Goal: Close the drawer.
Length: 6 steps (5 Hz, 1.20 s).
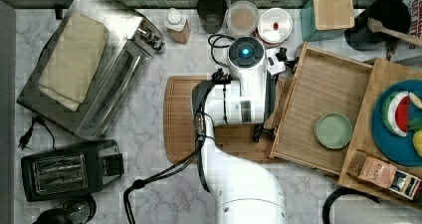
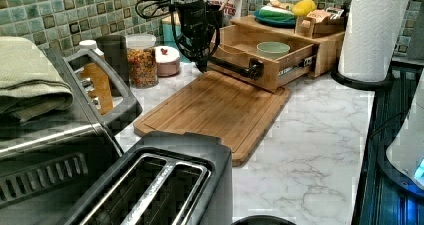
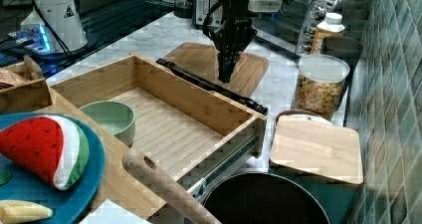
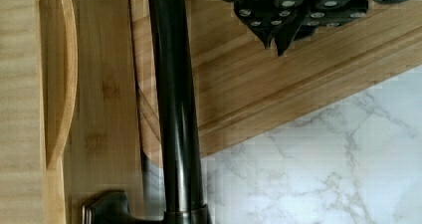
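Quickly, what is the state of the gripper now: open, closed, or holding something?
Gripper: closed, holding nothing, beside the drawer's black handle, not touching it.

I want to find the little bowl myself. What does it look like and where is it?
Find the open drawer sticking out from the wooden cabinet. Inside, on its striped floor near the cabinet, sits the bowl, alone in there. It is small, round, pale green and empty, unlike the blue plate of toy food on top.
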Motion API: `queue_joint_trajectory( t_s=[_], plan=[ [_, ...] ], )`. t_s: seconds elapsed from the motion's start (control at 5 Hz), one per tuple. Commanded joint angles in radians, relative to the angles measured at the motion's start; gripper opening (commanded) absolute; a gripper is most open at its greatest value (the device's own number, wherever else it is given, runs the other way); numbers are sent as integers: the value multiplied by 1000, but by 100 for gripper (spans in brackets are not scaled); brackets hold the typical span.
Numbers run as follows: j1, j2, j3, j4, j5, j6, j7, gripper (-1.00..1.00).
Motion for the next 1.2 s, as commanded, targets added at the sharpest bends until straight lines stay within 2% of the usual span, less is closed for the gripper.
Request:
queue_joint_trajectory(
  t_s=[0.2,0.6,1.0,1.2],
  plan=[
    [-38,78,-15,197,30,-41,-25,-100],
    [-56,10,-18,88,-11,3,-42,-100],
    [-143,-64,-28,-9,11,23,-188,-100],
    [-165,-80,-87,-24,48,24,-331,-100]
  ],
)
